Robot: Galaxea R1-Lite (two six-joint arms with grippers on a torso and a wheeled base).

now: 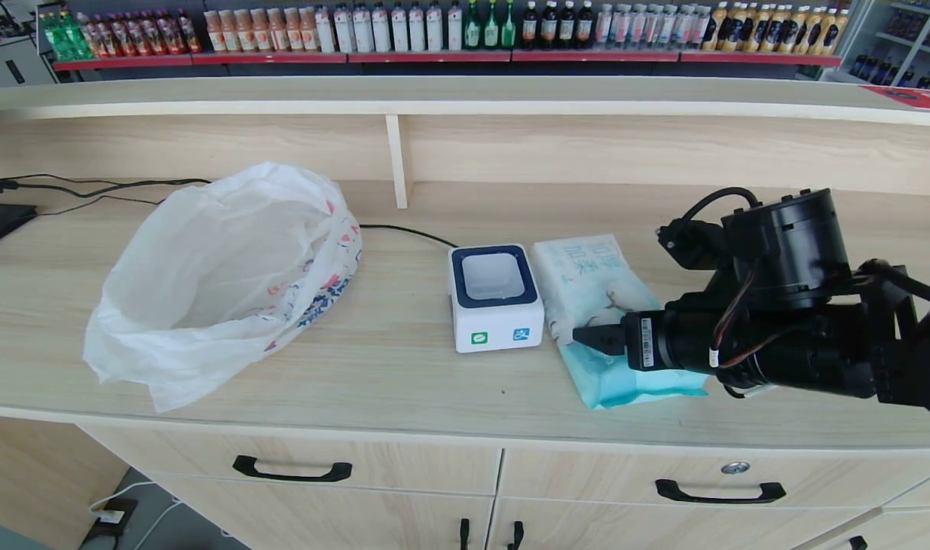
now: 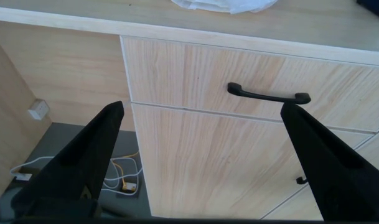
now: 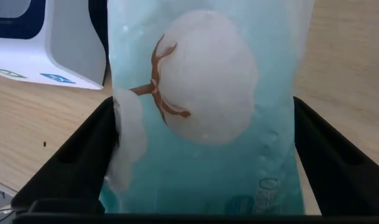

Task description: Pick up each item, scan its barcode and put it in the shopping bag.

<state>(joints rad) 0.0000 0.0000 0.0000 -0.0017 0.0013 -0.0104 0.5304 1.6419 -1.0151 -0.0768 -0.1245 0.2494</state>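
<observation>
Right wrist view: straddled tissue pack (image 3: 205,56) with released right tool (image 3: 201,109), on bench (image 3: 40,130) just beside scanner (image 3: 65,43); held left tool (image 2: 201,109) released before drawer (image 2: 177,74).

the right arm lies nearly level, its bulky wrist joint behind and above the right gripper (image 1: 589,337), whose black fingers (image 3: 71,162) stand spread wide apart. the left gripper (image 2: 201,112) sits low, its two fingers likewise parted wide.

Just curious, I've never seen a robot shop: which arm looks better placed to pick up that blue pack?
Right. The right gripper sits open astride the blue pack; the left gripper hangs low, facing the drawers.
</observation>
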